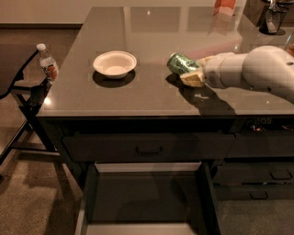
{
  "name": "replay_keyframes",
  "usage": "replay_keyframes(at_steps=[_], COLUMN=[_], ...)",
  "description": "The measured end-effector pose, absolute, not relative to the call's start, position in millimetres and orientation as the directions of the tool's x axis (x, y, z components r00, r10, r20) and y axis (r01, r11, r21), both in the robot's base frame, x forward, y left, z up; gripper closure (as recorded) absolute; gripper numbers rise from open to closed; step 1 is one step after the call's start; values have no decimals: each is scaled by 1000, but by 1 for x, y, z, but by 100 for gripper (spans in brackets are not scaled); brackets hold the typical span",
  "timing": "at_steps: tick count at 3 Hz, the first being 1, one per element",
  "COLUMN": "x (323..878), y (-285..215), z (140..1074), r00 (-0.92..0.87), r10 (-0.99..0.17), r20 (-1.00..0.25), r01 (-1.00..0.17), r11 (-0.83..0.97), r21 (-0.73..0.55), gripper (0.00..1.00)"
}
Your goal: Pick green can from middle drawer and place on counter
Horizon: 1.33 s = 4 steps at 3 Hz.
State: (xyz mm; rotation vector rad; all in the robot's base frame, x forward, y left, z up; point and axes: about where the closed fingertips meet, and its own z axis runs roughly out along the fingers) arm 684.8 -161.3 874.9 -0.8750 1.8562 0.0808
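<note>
The green can (180, 64) lies tilted in my gripper (192, 72), low over the counter (151, 94) at its middle right, its shadow directly beneath it. My gripper is shut on the can, with pale fingers (193, 79) along its right and lower side. My white arm (257, 71) reaches in from the right edge. The middle drawer (144, 197) stands pulled open below the counter's front, its dark bottom bare.
A white bowl (115, 64) sits on the counter left of the can. A clear water bottle (47, 63) stands on a dark folding stand left of the counter. A red object (225, 6) and a dark appliance (274, 18) stand at the far right back.
</note>
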Motion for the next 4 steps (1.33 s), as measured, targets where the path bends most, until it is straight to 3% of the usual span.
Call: replay_keyframes(at_steps=[1, 4], x=[685, 685], y=[-162, -161], z=[875, 875], r00=[-199, -199], r10=[-529, -529], r20=[-825, -825], r01=[-598, -599], r11=[732, 732], r21=[-325, -325], gripper=[81, 11])
